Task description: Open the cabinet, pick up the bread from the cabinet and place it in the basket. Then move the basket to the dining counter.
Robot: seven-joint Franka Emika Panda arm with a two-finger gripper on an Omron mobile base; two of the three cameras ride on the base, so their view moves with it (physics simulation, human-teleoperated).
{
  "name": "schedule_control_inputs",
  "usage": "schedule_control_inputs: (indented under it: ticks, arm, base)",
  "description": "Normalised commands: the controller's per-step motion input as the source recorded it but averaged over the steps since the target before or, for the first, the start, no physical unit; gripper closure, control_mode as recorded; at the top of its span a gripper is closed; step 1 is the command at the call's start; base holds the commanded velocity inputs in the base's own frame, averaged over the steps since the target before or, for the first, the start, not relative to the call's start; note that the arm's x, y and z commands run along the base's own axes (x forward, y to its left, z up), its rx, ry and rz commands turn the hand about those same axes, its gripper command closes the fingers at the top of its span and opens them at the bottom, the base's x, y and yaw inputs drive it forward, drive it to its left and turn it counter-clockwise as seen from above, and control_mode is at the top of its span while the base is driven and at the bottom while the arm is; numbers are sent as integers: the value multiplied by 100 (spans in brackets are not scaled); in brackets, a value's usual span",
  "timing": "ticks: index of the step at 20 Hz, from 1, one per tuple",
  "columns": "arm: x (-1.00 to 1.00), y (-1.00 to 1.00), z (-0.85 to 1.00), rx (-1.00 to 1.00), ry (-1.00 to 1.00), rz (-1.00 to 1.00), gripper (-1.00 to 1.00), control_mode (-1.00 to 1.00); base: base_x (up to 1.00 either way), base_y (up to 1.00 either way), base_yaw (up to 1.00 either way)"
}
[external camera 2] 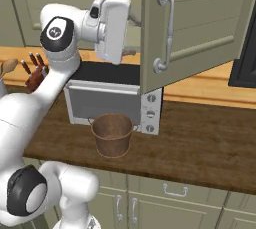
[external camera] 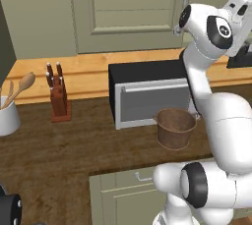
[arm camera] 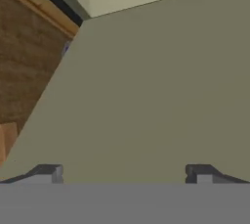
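Observation:
The olive-green cabinet [external camera 2: 200, 18] has one door swung out toward me, its curved grey handle [external camera 2: 166, 28] facing front. The white hand [external camera 2: 112, 23] hangs at that door's left edge, above the black oven. In the hand view my gripper [arm camera: 124, 174] is open, with nothing between the fingertips [arm camera: 49, 173] and a flat olive panel [arm camera: 146, 96] close ahead. The brown woven basket [external camera: 174, 128] [external camera 2: 112, 134] stands upright and empty on the dark wood counter, in front of the oven. The bread is hidden. The dining counter is out of view.
A black oven with a grey door [external camera: 147, 96] sits behind the basket. A knife block [external camera: 59, 96] and a white utensil holder with wooden spoons [external camera: 7, 116] stand to the left. The neighbouring cabinet door [external camera: 133, 8] is closed. A dark appliance [external camera 2: 245, 63] is at far right.

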Motion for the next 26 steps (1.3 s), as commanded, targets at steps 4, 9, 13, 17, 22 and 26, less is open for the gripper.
schedule_control_inputs:
  ticks: [4,9,13,17,22,26]
  arm:
    - [3,-97,0,4,15,-17,-100,-100]
    - [-46,-100,0,7,7,-21,-100,-100]
    - [-24,-100,-4,22,1,-2,-100,-100]
    - [0,-92,0,21,0,17,-100,-100]
    - [0,-86,0,19,-3,18,-100,-100]
    - [1,-13,-7,14,0,6,-100,-100]
  base:
    - [0,0,0]
    - [0,0,0]
    - [0,0,0]
    - [0,0,0]
    - [0,0,0]
    - [0,0,0]
